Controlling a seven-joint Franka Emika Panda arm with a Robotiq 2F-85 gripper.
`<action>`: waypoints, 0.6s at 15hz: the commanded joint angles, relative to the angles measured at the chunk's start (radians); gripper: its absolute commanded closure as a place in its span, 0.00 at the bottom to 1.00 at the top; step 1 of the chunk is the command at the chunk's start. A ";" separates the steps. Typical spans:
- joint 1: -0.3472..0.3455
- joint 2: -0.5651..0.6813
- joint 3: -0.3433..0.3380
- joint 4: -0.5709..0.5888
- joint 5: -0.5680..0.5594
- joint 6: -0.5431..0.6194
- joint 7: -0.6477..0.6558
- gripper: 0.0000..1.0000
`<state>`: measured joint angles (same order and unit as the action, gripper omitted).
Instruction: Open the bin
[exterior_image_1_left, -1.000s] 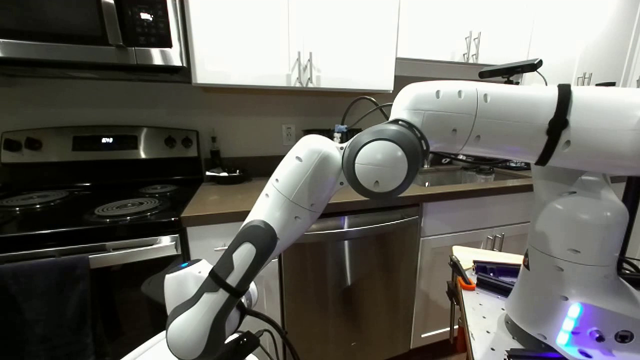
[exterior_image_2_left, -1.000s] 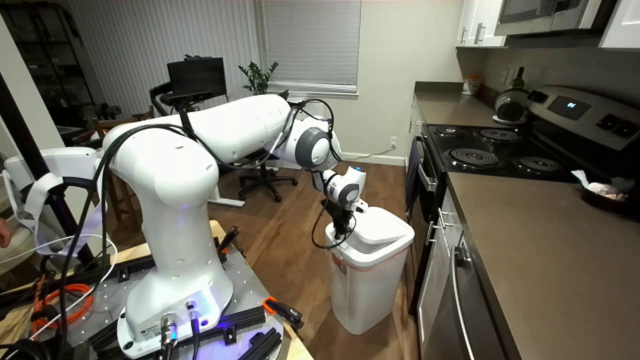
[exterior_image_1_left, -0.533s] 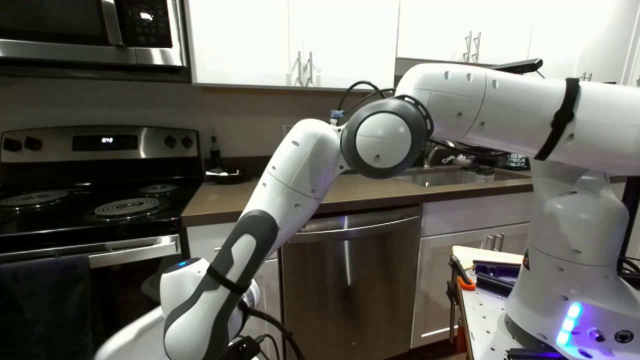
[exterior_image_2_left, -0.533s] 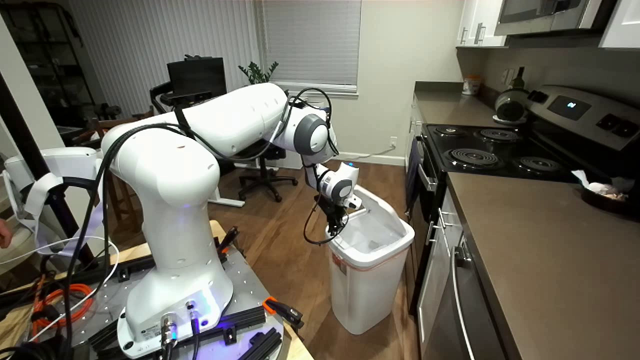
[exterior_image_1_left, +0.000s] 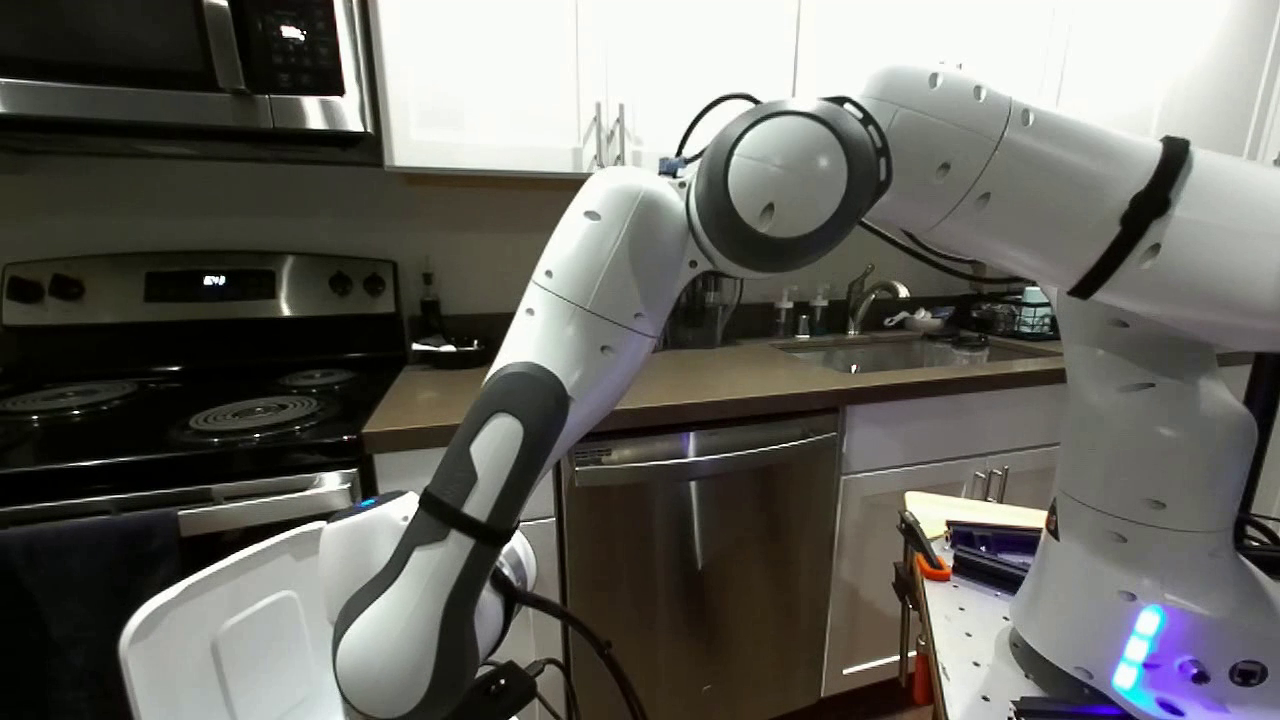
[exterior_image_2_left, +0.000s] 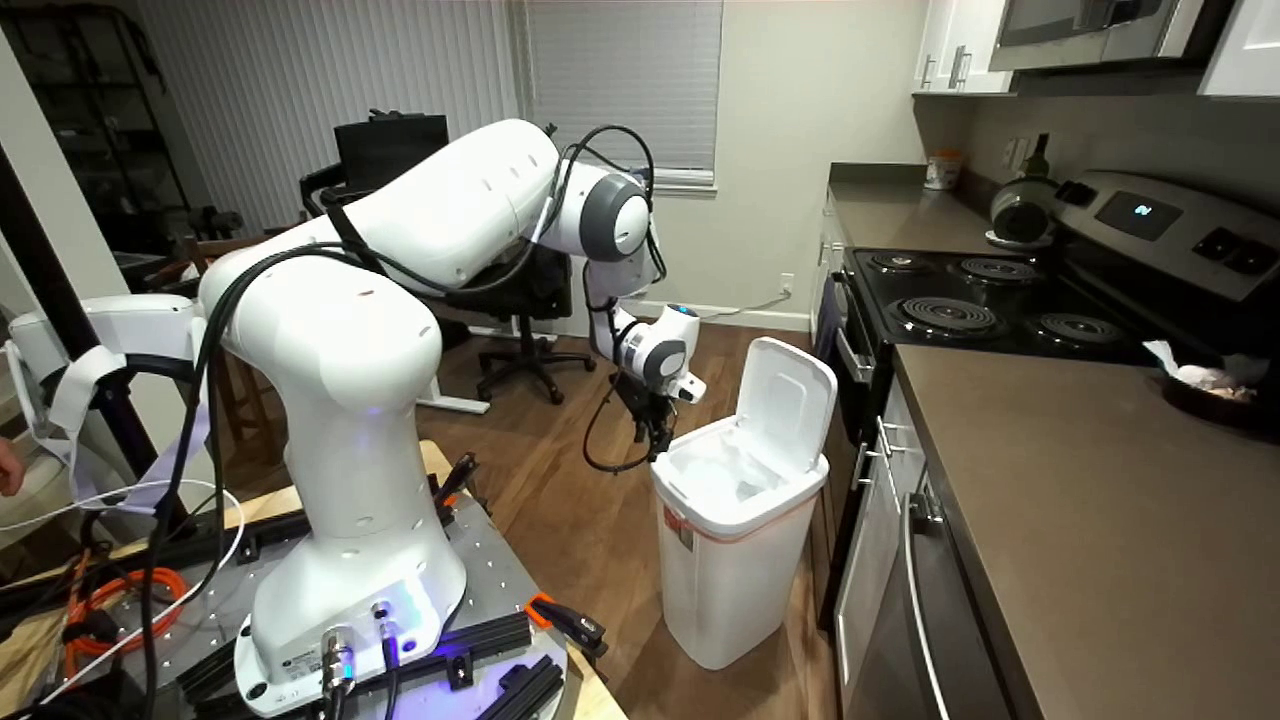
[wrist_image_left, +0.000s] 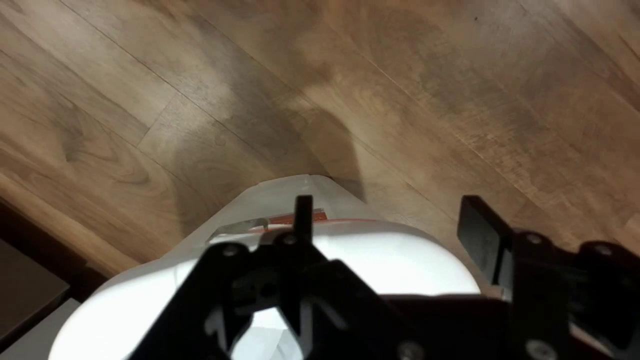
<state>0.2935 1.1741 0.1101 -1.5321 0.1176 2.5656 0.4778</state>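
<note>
Gripper (wrist_image_left: 389, 220) seems blurred; bin (exterior_image_1_left: 238, 632) cropped in an exterior view.

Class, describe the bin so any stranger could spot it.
Find the black-topped stove. On the wood floor near its front stands the bin, tall and white. Unlike the white cabinets nearby, it has a rounded lid standing open.
</note>
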 joint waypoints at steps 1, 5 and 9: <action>0.008 -0.117 -0.009 -0.157 0.050 0.041 0.009 0.00; 0.003 -0.180 -0.012 -0.219 0.063 0.026 -0.001 0.00; -0.019 -0.200 -0.011 -0.190 0.061 -0.036 -0.023 0.00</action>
<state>0.2889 1.0167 0.1006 -1.7056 0.1507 2.5682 0.4778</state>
